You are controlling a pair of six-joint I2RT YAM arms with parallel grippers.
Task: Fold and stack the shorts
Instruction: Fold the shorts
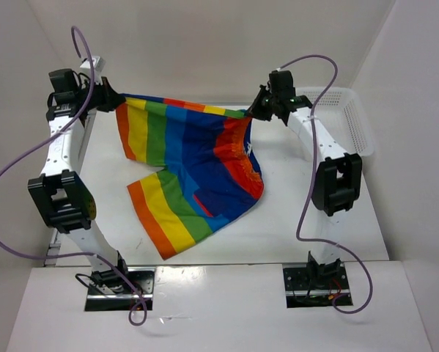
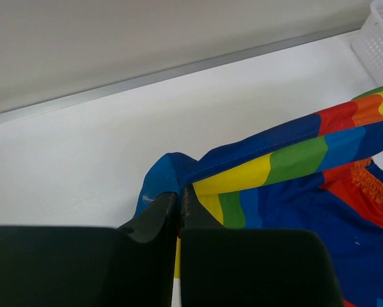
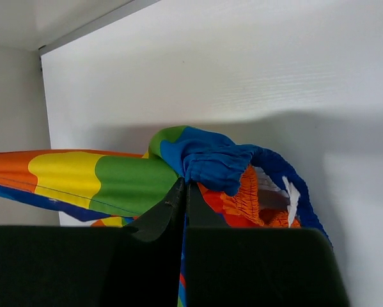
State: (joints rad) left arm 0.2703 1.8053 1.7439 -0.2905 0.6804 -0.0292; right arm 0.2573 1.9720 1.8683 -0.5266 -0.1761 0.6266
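The rainbow-striped shorts (image 1: 193,172) hang stretched between my two grippers above the far half of the table, their lower leg draping onto the table toward the front. My left gripper (image 1: 115,100) is shut on the shorts' upper left corner; the left wrist view shows the jaws pinched on the blue and yellow cloth (image 2: 242,185). My right gripper (image 1: 254,110) is shut on the upper right corner at the gathered waistband; the right wrist view shows bunched blue and orange elastic (image 3: 229,166) and a white drawstring end (image 3: 292,198) there.
A white plastic mesh basket (image 1: 351,117) stands at the far right of the table, behind my right arm; its corner shows in the left wrist view (image 2: 380,38). White walls close in the table at the back and sides.
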